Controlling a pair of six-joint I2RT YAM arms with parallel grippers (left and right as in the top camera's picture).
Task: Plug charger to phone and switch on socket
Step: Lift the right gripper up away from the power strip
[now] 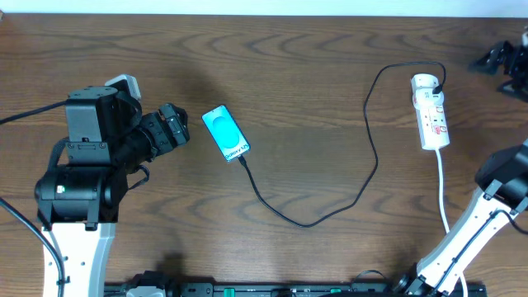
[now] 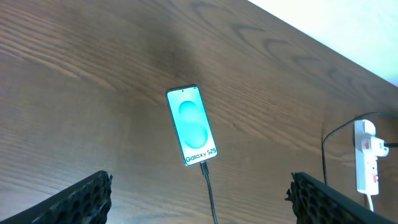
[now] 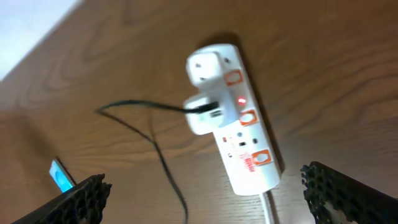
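On the left side of the table (image 1: 313, 49), the left gripper (image 1: 183, 128) hangs with jaws wide apart and nothing between them. Its wrist view shows both fingers (image 2: 81, 199) at the bottom corners, clear of everything. The phone (image 1: 225, 133) lies flat just beside that gripper's tip, toward table centre, not touching it. Its screen is lit teal and the "Galaxy" text sits at the near end. The charger (image 1: 363, 177) has its connector tip seated in that same end. From there the cable loops across the middle of the table, then climbs to the far end of the socket (image 1: 431, 115). On the right, the right gripper (image 3: 205, 177) is also spread wide and empty, hovering above the socket without contact. The strip sits between its fingers (image 3: 342, 193) in the wrist view. The cable's other end goes into a block plugged into the strip, and a small red light glows next to it. The strip's white cord (image 1: 443, 190) runs toward the near edge. The right arm's tip can be made out from overhead.
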